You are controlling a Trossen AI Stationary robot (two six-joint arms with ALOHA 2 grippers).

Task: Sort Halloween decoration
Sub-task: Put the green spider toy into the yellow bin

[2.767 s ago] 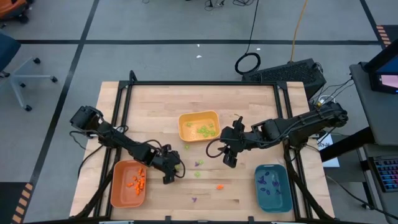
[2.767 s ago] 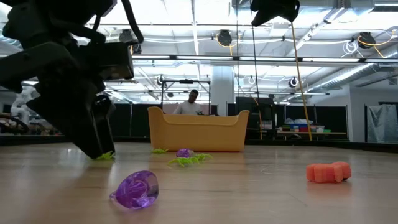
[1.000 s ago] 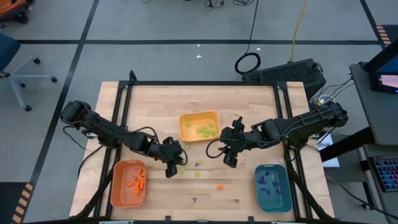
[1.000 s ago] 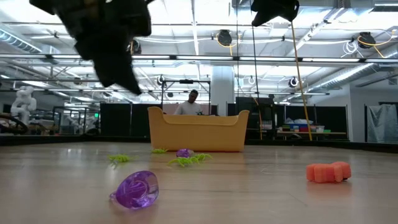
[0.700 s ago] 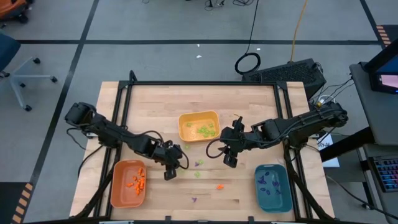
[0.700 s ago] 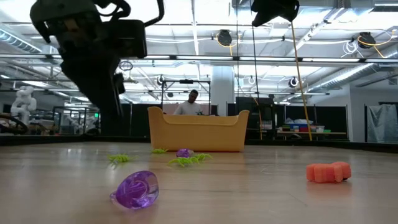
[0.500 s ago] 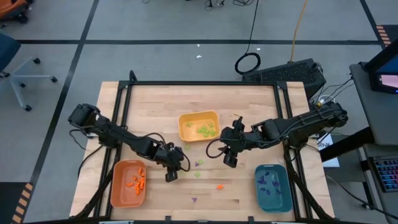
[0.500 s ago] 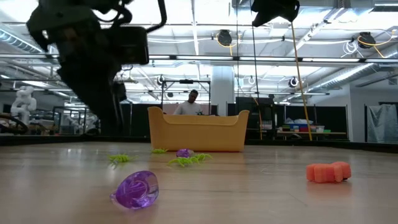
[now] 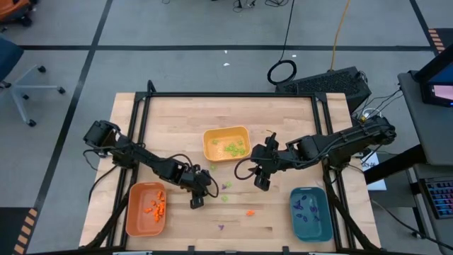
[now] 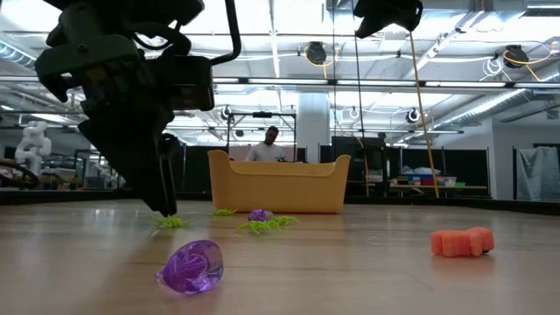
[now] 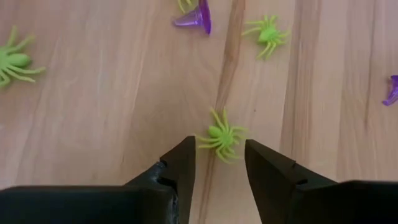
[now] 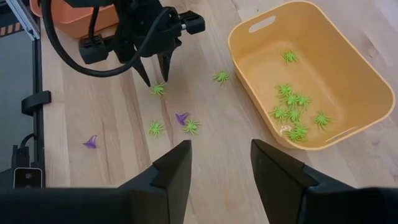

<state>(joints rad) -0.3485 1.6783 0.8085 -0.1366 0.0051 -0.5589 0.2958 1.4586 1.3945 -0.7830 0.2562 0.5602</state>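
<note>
Left end effector (image 11: 219,163) over green spider (image 11: 221,136) — fingers apart.
Drop straight down, straddle the body, close gently — legs are thin and slip.

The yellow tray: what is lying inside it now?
Inside the yellow tray lie only light green spiders, about ten, clustered toward one end. No orange or purple pieces show there. In the low view, its wall hides the contents.
</note>
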